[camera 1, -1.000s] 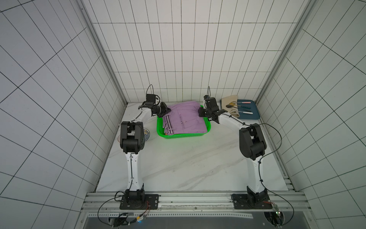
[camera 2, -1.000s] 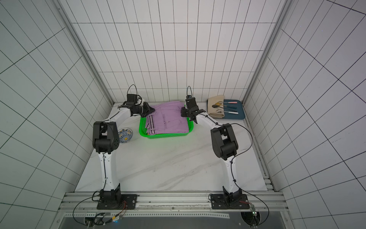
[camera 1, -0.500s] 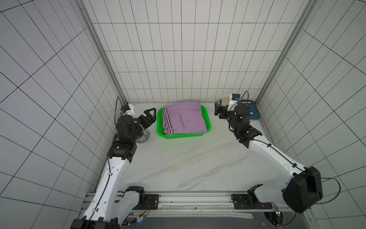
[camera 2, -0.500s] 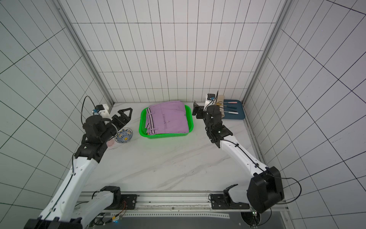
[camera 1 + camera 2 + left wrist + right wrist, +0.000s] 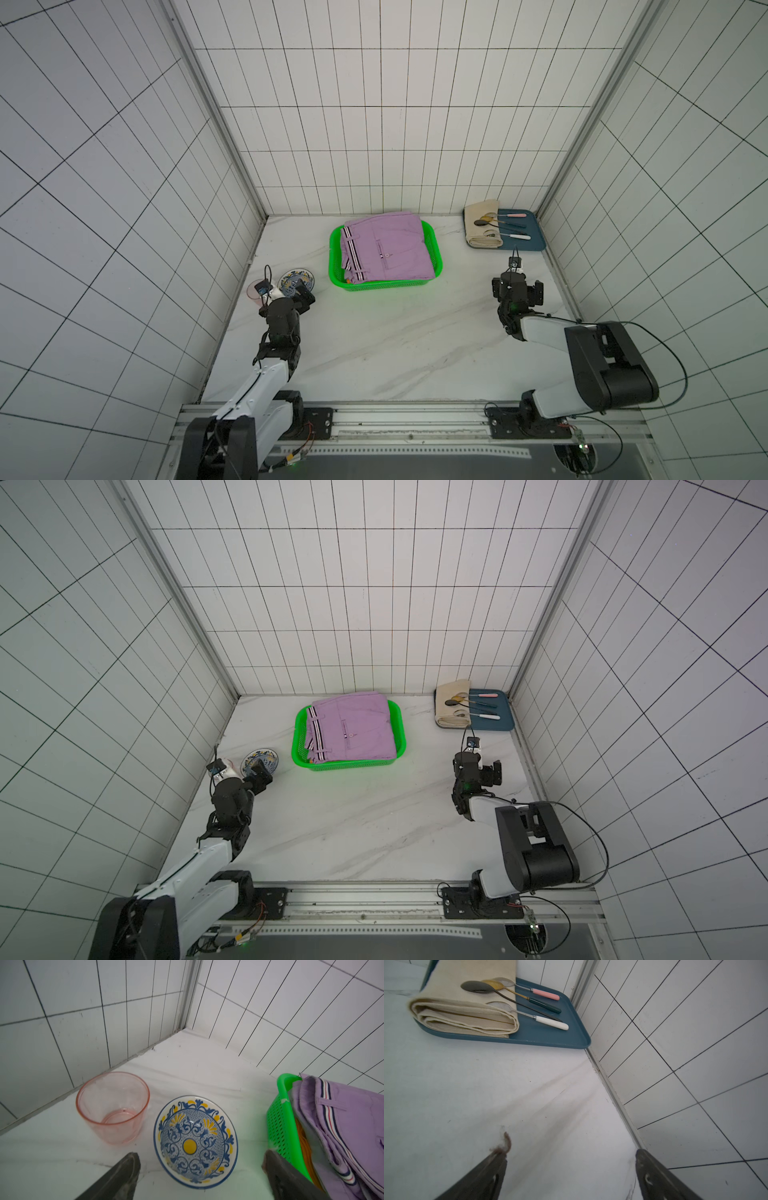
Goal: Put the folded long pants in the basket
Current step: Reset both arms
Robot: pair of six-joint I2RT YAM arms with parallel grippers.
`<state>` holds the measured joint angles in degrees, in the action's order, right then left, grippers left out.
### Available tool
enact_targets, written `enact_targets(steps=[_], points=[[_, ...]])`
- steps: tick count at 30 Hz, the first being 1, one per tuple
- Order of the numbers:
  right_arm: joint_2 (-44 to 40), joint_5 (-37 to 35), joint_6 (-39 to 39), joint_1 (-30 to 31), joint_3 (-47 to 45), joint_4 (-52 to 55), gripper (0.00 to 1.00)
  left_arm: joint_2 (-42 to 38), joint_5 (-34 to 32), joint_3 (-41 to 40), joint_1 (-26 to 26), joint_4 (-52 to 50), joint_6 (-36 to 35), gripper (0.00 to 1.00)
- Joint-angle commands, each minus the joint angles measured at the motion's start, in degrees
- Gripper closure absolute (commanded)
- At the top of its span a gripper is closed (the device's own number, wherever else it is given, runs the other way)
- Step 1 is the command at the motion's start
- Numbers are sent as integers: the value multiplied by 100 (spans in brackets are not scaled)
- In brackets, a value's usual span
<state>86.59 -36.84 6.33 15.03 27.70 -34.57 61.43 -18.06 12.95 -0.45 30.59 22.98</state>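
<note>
- Hovering low at the left edge of the table, the left gripper (image 5: 199, 1157) stands wide open and holds nothing. Just beyond it are a pink cup (image 5: 113, 1108) and a patterned bowl (image 5: 195, 1138).
- Right of the bowl, at the far middle of the table, the green basket (image 5: 384, 284) holds the folded long pants. The lilac pair (image 5: 390, 249) lies on top, standing above the rim and reaching over the far wall.
- I judge such a bundle to be light, soft and limp. Pinched at one corner, it would likely sag and fall open. The better hold is at the two short folded ends, one gripper on each, taking all the layers together.
- No trousers lie loose on the tabletop (image 5: 395, 332), so the task looks nearly or wholly done.
- At the right, the right gripper (image 5: 572, 1154) is also spread wide and empty, over bare table. Beyond it, in the far right corner, a blue tray (image 5: 536, 241) carries a cream cloth (image 5: 480, 224) and spoons (image 5: 517, 997).
- Only the left wrist view shows the side of the stack, with an orange layer (image 5: 303, 1136) under the lilac. Both top views show mostly the lilac top.
- Only the right wrist view shows a fibre tuft (image 5: 506, 1142) on one fingertip, and it shows no basket.
</note>
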Motion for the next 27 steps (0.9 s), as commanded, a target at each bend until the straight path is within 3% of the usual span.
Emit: enact_targets(steps=[1,2,4,7,9,10,11,12,13,14,16,18,19,21,27], points=[[237,83,180,59,76,-1056,1,1262,-452,-72,-38,2189,-650,2],[242,23,200,45,-64,-1389,1,1435,-351,112,-27,2127,-723,3],[107,123,-116,-159,-212,-1415,1,1145,-373,838,42,-3,-434,3],[-66,768,-584,-621,-249,-1118,1,1471,-1011,245,-3,1889,-991,3],[-56,1118,-731,-829,-173,-946,1,2025,-967,69,116,2779,-980,2],[-69,1234,-789,-897,-185,-926,1,2511,-678,46,120,3611,-1275,2],[-92,1314,-839,-944,-223,-950,1,2700,-389,131,62,3772,-1484,2],[-98,1553,-937,-1080,-307,-1033,1,2644,-8,287,-17,3121,-1544,4],[61,1999,-1086,-1301,-424,-1266,1,2630,-163,504,-107,2639,-1597,3],[372,2010,-990,-1352,-552,-2040,1,2705,-252,620,-139,2540,-1611,3],[29,2055,-1090,-1321,-358,-1050,1,2741,-276,673,-131,2465,-1597,3],[299,2032,-921,-1303,-534,-1951,1,2699,-297,715,-123,2306,-1553,3],[86,2012,-986,-1283,-434,-1285,1,2722,-303,779,-111,2242,-1548,3],[259,1964,-908,-1253,-546,-1889,1,2764,-282,1012,-112,1848,-1543,3],[124,1967,-944,-1248,-482,-1506,1,2775,-205,1174,-77,1529,-1509,2]])
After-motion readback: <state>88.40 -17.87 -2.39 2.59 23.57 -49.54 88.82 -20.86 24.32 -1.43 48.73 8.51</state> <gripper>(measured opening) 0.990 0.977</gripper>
